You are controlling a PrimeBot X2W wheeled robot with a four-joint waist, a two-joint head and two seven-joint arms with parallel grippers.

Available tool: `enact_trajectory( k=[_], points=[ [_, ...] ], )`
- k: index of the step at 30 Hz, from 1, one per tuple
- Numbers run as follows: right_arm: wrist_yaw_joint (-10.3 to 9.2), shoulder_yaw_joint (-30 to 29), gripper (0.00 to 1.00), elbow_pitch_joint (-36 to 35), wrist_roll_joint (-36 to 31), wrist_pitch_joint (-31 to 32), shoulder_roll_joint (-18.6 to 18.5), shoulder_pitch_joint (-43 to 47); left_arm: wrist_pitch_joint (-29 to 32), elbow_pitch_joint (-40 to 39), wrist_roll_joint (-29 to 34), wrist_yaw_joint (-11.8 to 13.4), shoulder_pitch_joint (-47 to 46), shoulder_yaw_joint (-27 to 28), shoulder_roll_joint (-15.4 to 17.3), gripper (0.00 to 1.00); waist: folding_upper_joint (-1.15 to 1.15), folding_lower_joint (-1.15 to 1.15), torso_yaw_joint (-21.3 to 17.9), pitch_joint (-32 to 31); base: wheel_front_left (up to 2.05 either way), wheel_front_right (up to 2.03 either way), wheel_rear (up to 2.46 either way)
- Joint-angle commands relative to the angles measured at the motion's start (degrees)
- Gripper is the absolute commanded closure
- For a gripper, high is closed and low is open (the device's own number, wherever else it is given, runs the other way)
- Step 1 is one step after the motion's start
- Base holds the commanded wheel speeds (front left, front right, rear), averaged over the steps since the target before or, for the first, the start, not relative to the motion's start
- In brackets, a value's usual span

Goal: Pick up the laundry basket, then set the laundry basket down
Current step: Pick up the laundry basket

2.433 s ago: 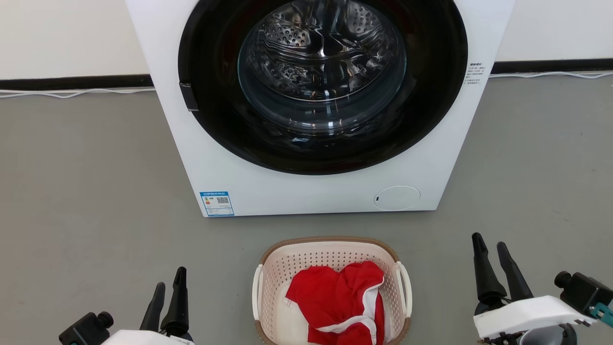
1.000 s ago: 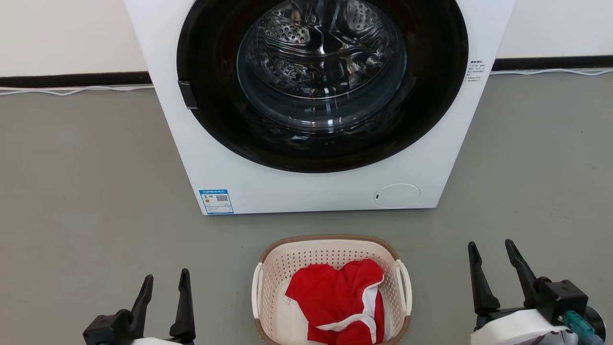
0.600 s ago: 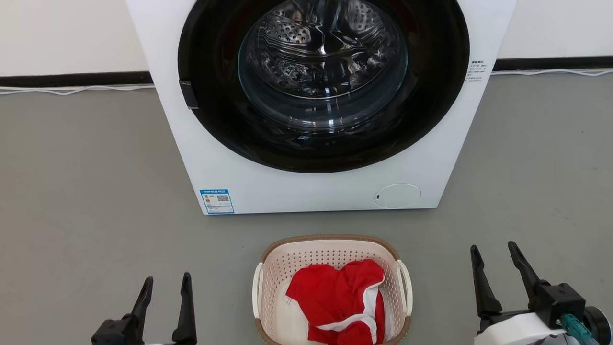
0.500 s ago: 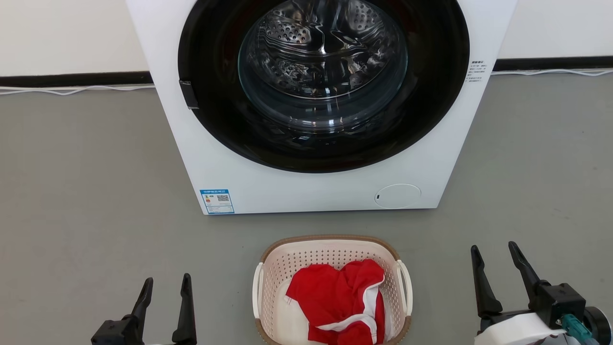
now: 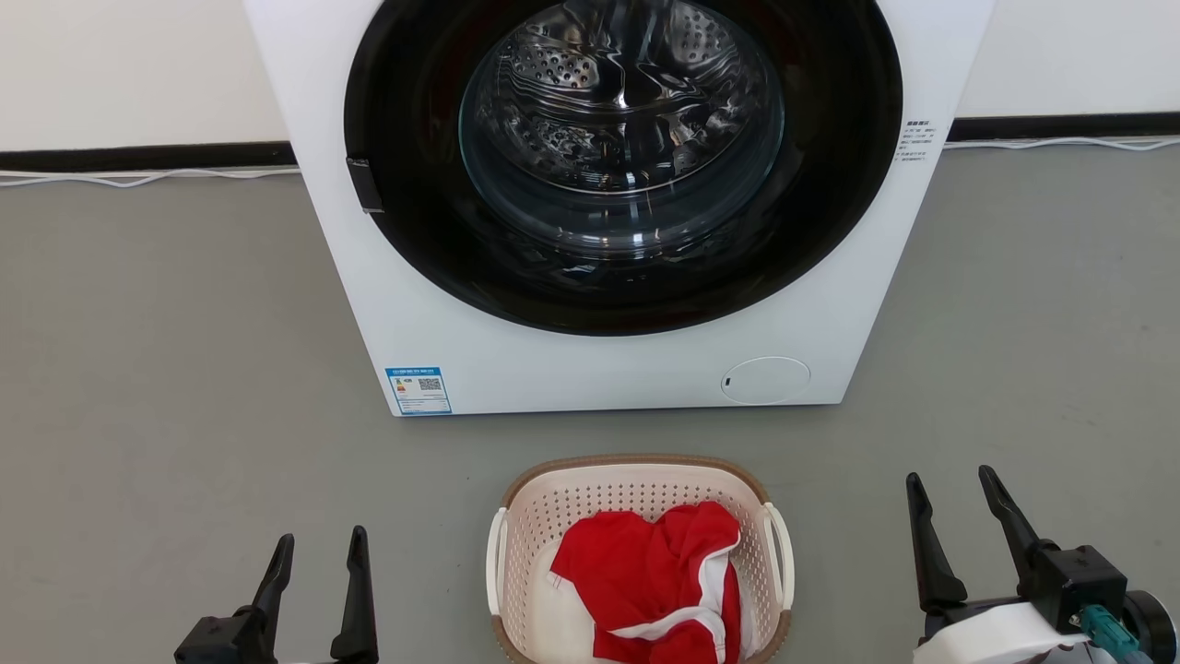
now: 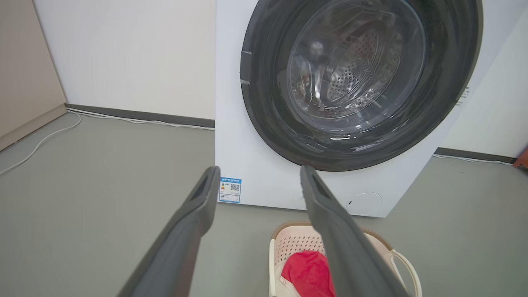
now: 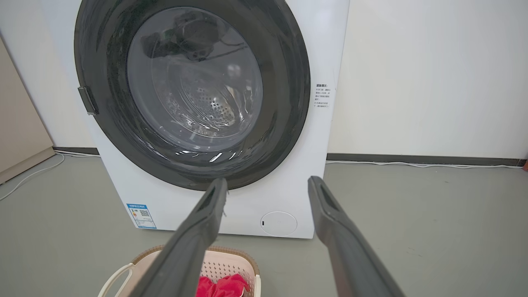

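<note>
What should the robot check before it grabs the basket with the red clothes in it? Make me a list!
1. Left gripper open: ok, fingers spread and holding nothing.
2. Right gripper open: ok, fingers spread and holding nothing.
3. Grippers at the handles: not ok, both are out to the sides, apart from the laundry basket.
4. Left handle and right handle uncovered: ok.
5. Basket on the floor, apart from the washer: ok, with a strip of floor between them.
6. Red cloth fully inside the rim: cannot tell, the near end is cut off at the head view's bottom edge.
</note>
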Motion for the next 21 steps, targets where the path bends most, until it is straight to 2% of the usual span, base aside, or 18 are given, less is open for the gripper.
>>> enact_trajectory(
  k=[1, 15, 21],
  points=[
    [0.40, 1.5, 0.00, -1.3, -0.5, -0.8, -0.3, -1.3, -0.3, -1.4, -0.1, 0.3, -1.4, 1.7, 0.5, 0.00, 0.00, 0.00, 0.0, 0.1, 0.00, 0.00, 0.00],
    [0.40, 1.3, 0.00, -0.1, -0.6, -0.8, -0.3, -5.0, -0.3, -1.0, 0.1, -0.2, -4.2, 1.8, 0.5, 0.00, 0.00, 0.00, 0.0, 4.0, 0.00, 0.00, 0.00],
    [0.40, 0.5, 0.00, 2.7, 0.0, -0.8, -0.3, -8.7, -0.3, 3.0, -0.3, -1.2, -8.4, 1.2, 0.5, 0.00, 0.00, 0.00, 0.2, 7.3, 0.00, 0.00, 0.00]
  ],
)
